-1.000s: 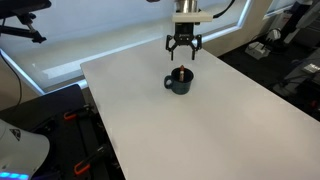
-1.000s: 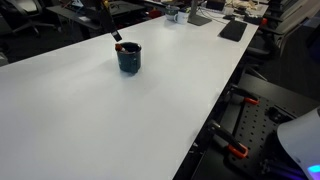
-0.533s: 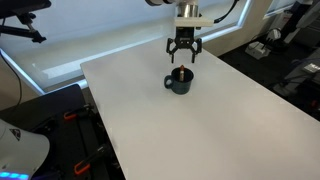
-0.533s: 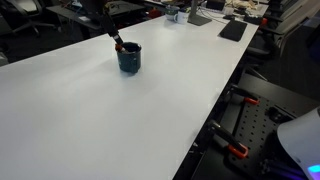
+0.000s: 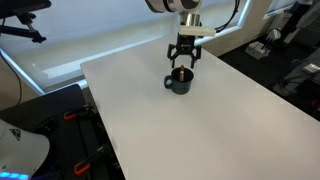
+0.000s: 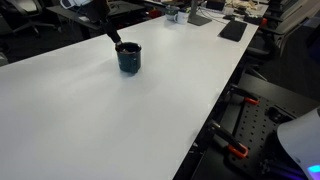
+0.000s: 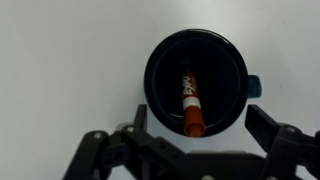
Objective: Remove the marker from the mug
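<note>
The dark blue-black mug [image 5: 180, 83] stands upright on the white table, also seen in an exterior view [image 6: 129, 58] and from above in the wrist view [image 7: 195, 82]. The reddish-orange marker [image 7: 190, 103] leans inside it, one end resting on the far rim; its tip shows above the rim in an exterior view [image 6: 120, 46]. My gripper [image 5: 182, 68] hangs right above the mug, open and empty. In the wrist view its fingers [image 7: 205, 128] stand on either side of the mug's lower rim, apart from the marker.
The white table [image 5: 190, 125] [image 5: 140, 52] reaches wide around the mug. Its far edge lies close behind the mug. Desks with monitors and clutter stand beyond the table [image 6: 215, 15]. Robot equipment sits on the floor beside the table [image 6: 250, 125].
My gripper has come down toward the mug, from a little above it to just over its rim. The mug and marker have not moved.
</note>
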Tool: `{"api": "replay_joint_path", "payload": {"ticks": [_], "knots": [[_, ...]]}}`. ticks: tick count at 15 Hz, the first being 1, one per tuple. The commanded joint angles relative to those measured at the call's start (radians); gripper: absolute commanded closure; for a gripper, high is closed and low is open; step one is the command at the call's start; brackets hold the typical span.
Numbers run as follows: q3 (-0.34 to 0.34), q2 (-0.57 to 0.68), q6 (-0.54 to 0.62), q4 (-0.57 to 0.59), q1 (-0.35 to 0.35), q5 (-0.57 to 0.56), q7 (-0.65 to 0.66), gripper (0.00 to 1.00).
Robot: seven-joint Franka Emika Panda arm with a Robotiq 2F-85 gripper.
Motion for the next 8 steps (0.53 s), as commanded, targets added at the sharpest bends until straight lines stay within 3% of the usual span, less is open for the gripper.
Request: {"api": "replay_joint_path", "payload": {"ticks": [1, 6, 8], "knots": [[0.016, 0.044, -0.045, 0.071, -0.002, 0.014, -0.054, 0.0], [0.009, 0.074, -0.078, 0.115, 0.023, 0.009, -0.037, 0.0], [0.008, 0.065, -0.037, 0.08, 0.015, 0.002, -0.037, 0.0]]}}
